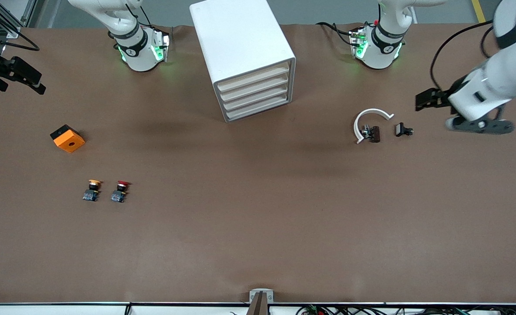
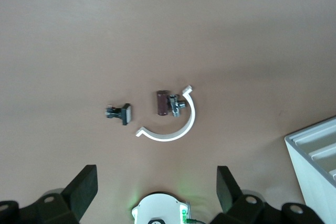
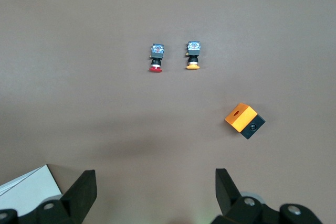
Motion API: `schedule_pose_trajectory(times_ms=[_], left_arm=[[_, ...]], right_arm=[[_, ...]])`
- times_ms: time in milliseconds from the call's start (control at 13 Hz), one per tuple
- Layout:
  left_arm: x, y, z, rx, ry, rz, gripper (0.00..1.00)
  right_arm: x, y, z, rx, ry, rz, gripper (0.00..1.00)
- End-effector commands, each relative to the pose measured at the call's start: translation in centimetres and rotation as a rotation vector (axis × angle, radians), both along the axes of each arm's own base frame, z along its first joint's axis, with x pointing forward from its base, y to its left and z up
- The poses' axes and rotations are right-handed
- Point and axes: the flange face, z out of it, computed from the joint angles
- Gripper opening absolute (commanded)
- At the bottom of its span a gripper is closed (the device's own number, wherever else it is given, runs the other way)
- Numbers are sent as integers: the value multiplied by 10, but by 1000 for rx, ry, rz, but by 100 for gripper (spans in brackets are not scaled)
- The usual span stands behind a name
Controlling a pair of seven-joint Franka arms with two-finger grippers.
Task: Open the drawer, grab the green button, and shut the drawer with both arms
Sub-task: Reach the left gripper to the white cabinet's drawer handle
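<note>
The drawer (image 1: 258,103), one of the lower two cream fronts in the white cabinet (image 1: 240,39), sits flush and closed at the middle of the tabletop (image 1: 258,227), between the two arm bases. The green-capped button is not visible anywhere, so it is presumably inside.

At the right arm's end of the tabletop, the right gripper (image 1: 13,74) hangs above the edge, its fingers (image 3: 79,192) spread wide and empty in its wrist view. Nearer the front camera than it lie an orange block (image 1: 67,138), a yellow-capped button (image 1: 92,190) and a red-capped button (image 1: 120,191) just beside each other; neither is the one wanted.

Toward the left arm's end lie a white curved clip (image 1: 369,118) with a small brown-and-metal part (image 1: 371,133) inside its arc, and a small black part (image 1: 402,130) just beside them. The left gripper (image 1: 428,100) hovers over the tabletop past these, fingers (image 2: 81,190) released and holding nothing.

Opening has not begun. To do it well, one gripper should come in level with the chosen lower front, catch its lip squarely, and pull straight along the cabinet's angled axis, while the other arm steadies the light cabinet so that it does not slide.
</note>
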Motion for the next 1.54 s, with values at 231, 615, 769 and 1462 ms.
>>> schedule_pose_trajectory(times_ms=[231, 615, 769, 1462], left_arm=[[24, -54, -86, -7, 100, -85, 100], [32, -130, -164, 46, 106, 26, 100], [29, -156, -195, 72, 113, 75, 100], [37, -230, -260, 306, 185, 822, 100]], right_arm=[[-11, 1, 1, 7, -5, 14, 100], [-12, 1, 0, 27, 3, 10, 100], [-12, 1, 0, 26, 3, 10, 100], [-11, 1, 1, 27, 0, 11, 100]])
